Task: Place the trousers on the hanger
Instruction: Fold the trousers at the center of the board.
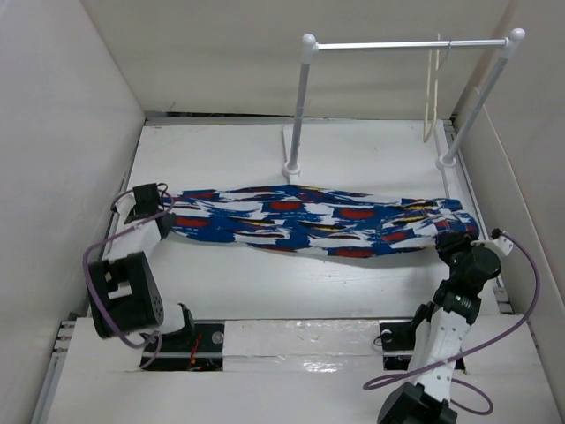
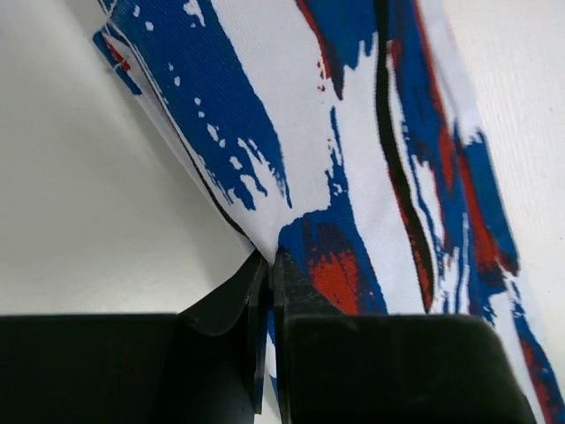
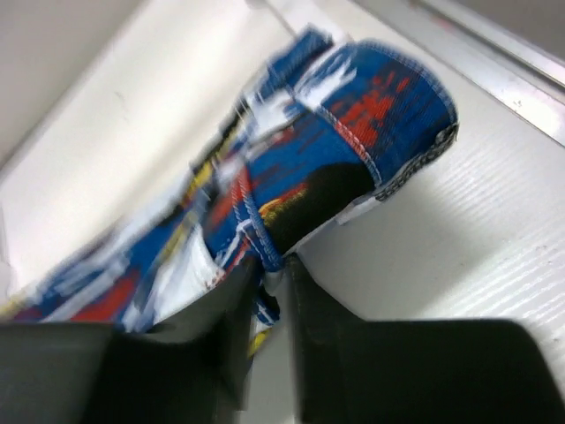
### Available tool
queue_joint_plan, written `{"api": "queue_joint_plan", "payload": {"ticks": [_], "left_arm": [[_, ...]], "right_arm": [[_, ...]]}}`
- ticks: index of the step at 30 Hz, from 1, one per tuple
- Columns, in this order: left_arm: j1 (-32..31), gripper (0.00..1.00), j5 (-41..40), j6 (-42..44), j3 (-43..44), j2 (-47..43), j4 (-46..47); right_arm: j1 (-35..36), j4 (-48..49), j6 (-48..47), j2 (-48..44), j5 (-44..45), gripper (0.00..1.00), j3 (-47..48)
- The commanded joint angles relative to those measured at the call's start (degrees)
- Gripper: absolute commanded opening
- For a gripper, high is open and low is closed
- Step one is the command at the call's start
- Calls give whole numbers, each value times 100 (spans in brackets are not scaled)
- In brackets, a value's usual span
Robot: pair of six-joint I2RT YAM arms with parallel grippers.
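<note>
Here we show the trousers (image 1: 318,221) stretched flat on the desk (image 1: 265,287), their long axis running left to right, with each end pinched. The left pincer (image 2: 267,265) is closed on a fold of cloth at the left end. The right pincer (image 3: 272,265) is closed on cloth beside a stitched edge at the right end. The hanger (image 1: 432,88) hangs from the rail stand (image 1: 300,97) at the far right, well apart from the cloth and, we judge, nearer the right arm. White walls close in left, right and far, leaving little lateral room.
</note>
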Motion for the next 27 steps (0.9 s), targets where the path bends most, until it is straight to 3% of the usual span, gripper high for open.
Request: {"api": "queue_joint_plan", "payload": {"ticks": [1,2,3,6,10,12,18,23,25,27], "left_arm": [[8,0,-475,-160,-340,-901,-166],[8,0,-423,-134,-403,-1068,-70],[8,0,-405,-125,-438,-1392,-77],[8,0,-195,137,-421,-1894,45],[-149,40,219,508,-62,-2221,160],[-386,42,228,596,79,-2291,151],[-1344,39,79,666,265,-2546,397],[-2679,20,9,570,72,-2652,922],[-3110,7,-105,570,-77,-2609,1108],[-3725,0,-184,552,-122,-2408,1275]], "right_arm": [[-63,-632,-325,-483,176,40,0],[-63,-397,-334,-152,97,52,-26],[-115,-360,-334,34,27,71,-35],[-176,-185,-308,675,193,92,140],[-545,-62,-308,1055,158,93,334],[-660,185,-194,1143,140,93,255],[-889,1248,26,2267,-26,91,157],[-889,1853,228,3505,-351,80,483],[-889,2056,395,3683,-457,70,484],[-889,2443,483,3745,-519,48,405]]}}
